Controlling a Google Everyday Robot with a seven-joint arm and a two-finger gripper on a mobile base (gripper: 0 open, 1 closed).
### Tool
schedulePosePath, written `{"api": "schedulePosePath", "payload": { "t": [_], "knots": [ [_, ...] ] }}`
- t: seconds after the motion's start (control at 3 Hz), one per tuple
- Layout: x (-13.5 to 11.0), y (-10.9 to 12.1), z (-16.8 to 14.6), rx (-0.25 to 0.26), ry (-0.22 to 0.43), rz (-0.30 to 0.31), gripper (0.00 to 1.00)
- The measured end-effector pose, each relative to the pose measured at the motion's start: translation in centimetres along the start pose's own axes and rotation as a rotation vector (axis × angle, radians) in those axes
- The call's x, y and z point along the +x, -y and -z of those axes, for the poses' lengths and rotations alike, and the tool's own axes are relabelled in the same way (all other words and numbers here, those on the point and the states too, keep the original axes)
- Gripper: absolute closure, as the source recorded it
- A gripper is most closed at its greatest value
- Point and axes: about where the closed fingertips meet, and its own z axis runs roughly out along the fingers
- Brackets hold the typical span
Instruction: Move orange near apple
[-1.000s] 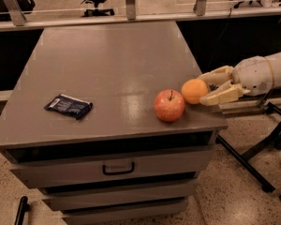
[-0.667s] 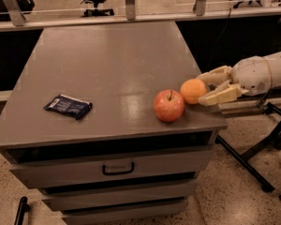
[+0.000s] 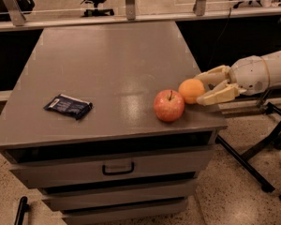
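The orange (image 3: 191,90) rests on the grey table top (image 3: 107,64) near its front right corner. It lies just to the right of and behind the red apple (image 3: 169,105), almost touching it. My gripper (image 3: 202,89) reaches in from the right at table height. Its two tan fingers (image 3: 217,95) are spread apart, one behind and one in front of the orange's right side. The orange sits at their tips, not deep between them. The gripper is open.
A dark blue snack packet (image 3: 68,106) lies at the table's front left. Drawers (image 3: 117,168) are below the table top. A black stand's legs (image 3: 253,153) are on the floor to the right. Office chairs are beyond the back rail.
Almost nothing differs. The orange has moved slightly left, toward the apple, which keeps the same place.
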Motion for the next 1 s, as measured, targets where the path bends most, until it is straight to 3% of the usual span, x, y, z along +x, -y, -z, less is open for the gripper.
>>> {"api": "schedulePosePath", "payload": {
  "t": [0.33,0.67,1.0],
  "knots": [
    [-0.05,0.09,-0.25,-0.002,0.002,0.001,0.13],
    [-0.11,0.19,-0.53,-0.004,0.003,0.001,0.00],
    [-0.11,0.19,-0.54,-0.004,0.003,0.001,0.00]
  ]
}}
